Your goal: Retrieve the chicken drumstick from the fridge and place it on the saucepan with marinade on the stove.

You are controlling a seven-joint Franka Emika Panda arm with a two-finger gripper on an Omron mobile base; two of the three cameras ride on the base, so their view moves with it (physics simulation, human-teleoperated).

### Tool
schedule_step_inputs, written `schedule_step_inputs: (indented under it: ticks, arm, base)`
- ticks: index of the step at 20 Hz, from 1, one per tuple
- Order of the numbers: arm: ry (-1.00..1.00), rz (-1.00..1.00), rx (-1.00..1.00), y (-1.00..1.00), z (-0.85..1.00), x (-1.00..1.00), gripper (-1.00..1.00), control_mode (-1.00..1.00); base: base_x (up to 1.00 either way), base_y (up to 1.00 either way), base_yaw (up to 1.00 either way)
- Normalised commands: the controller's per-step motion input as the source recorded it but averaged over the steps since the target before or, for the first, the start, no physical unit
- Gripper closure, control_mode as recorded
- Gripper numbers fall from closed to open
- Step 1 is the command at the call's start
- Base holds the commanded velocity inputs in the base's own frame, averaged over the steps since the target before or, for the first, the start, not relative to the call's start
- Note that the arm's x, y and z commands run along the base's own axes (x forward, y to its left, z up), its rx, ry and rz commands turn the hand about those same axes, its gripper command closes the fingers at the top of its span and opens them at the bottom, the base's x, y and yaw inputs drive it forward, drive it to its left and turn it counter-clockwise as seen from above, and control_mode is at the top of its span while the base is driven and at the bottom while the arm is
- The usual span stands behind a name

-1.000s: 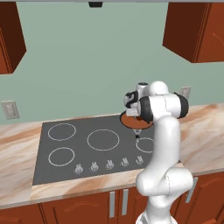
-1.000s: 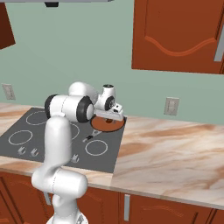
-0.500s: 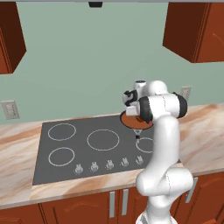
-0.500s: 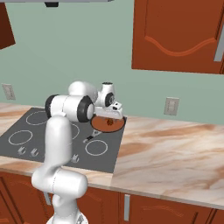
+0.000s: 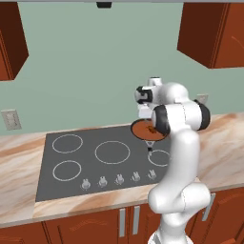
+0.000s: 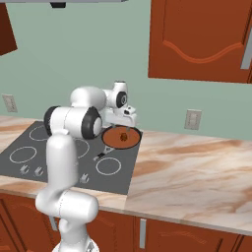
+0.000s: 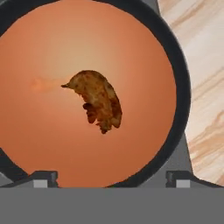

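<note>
From the left base camera I see the stove [image 5: 95, 162] set into the marbled bench [image 5: 224, 147], with the saucepan [image 5: 147, 130] on its far right corner. The arm reaches over it, and the pincer [image 5: 145, 112] hangs just above the pan's rim; from here I cannot tell how wide it stands. A small dark speck sits on the orange-brown marinade [image 5: 142, 127]; that is the chicken drumstick [image 5: 150, 129].

From the right base camera the saucepan [image 6: 121, 137] sits at the stove's [image 6: 59, 157] far right corner, next to the bare bench [image 6: 197, 167]. The pincer [image 6: 124, 119] points down over it, its fingers spread apart and holding nothing. The chicken drumstick [image 6: 123, 136] lies in the pan, below the fingers and clear of them.

From the hand camera I look straight down into the saucepan [image 7: 183, 100]. The chicken drumstick [image 7: 98, 99] lies near the middle of the marinade [image 7: 52, 131], a brown lump with its thin end pointing left. The two fingertips [image 7: 43, 178] stand far apart at the bottom edge, one at each side, with nothing between them. Bench [image 7: 205, 65] grain shows beyond the pan's right rim.
</note>
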Motion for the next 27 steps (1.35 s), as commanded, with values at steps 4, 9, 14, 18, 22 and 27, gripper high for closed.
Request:
schedule_step_inputs:
  ticks: [4,9,14,18,22,27]
  arm:
    - [0.07,-0.15,0.04,0.00,0.39,-1.00,-1.00,-1.00]
    - [0.00,-0.10,0.05,0.00,0.35,-1.00,-1.00,-1.00]
    - [-0.27,0.00,0.00,0.06,0.14,-1.00,-1.00,-1.00]
    - [-0.41,0.01,-0.04,0.05,0.29,-0.90,-1.00,-1.00]
    - [-0.05,0.01,-0.16,0.08,0.37,-0.14,-1.00,-1.00]
    - [0.11,0.00,-0.12,0.32,0.03,0.00,-1.00,-1.00]
  base:
    - [0.00,0.00,0.00]
    - [0.00,0.00,0.00]
    - [0.00,0.00,0.00]
    - [0.00,0.00,0.00]
    - [0.00,0.00,0.00]
    - [0.00,0.00,0.00]
